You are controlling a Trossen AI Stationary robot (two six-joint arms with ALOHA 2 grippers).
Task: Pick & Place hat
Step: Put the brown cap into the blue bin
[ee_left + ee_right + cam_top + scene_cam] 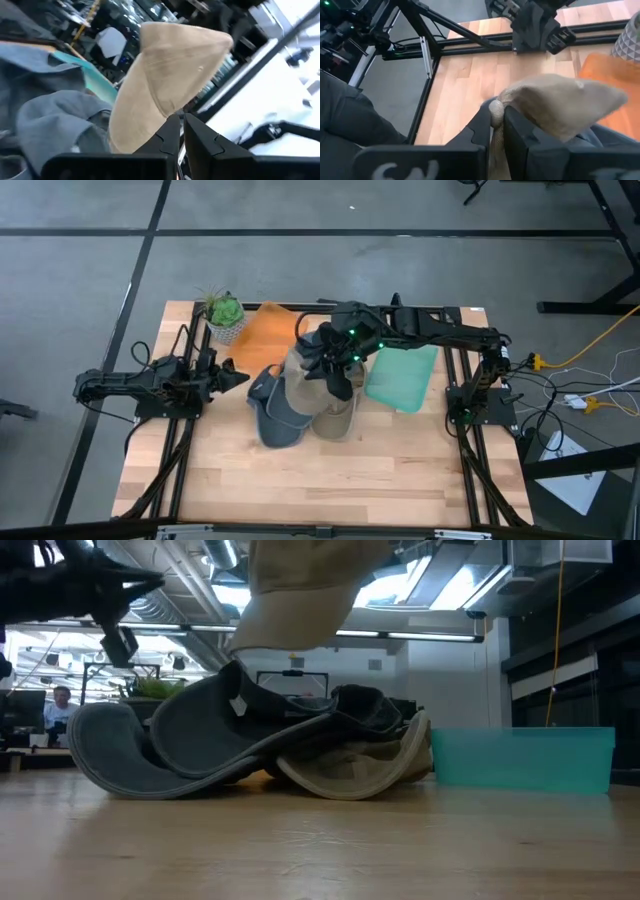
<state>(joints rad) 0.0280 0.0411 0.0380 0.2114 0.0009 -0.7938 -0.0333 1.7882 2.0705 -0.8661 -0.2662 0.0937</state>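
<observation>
From above, the right hand [335, 365] reaches over the middle of the wooden surface [330, 470], closed on a tan hat [303, 370] that hangs just beneath and beside it. Directly below the hand lie two grey hats [275, 415] and another tan hat [335, 420]; a teal tray [402, 377] sits just beyond the hand toward the right arm's base, and an orange mat [272, 330] and a potted plant [226, 315] lie on the hand's far side. The left hand [232, 377] waits near the surface's left edge, well apart from the hats; its fingers are closed.

At surface height, the held tan hat [300, 600] hangs clear above the two grey hats [190, 750] and the resting tan hat [360, 770], with the teal tray [525, 758] beside them.

The left wrist camera looks toward the raised tan hat [170, 85], with grey fabric [55, 115] lower down.

The right wrist camera shows the right hand's fingers [517, 132] pressed together on a fold of the tan hat [555, 107], its body spreading away from the fingertips above the surface [465, 90].
</observation>
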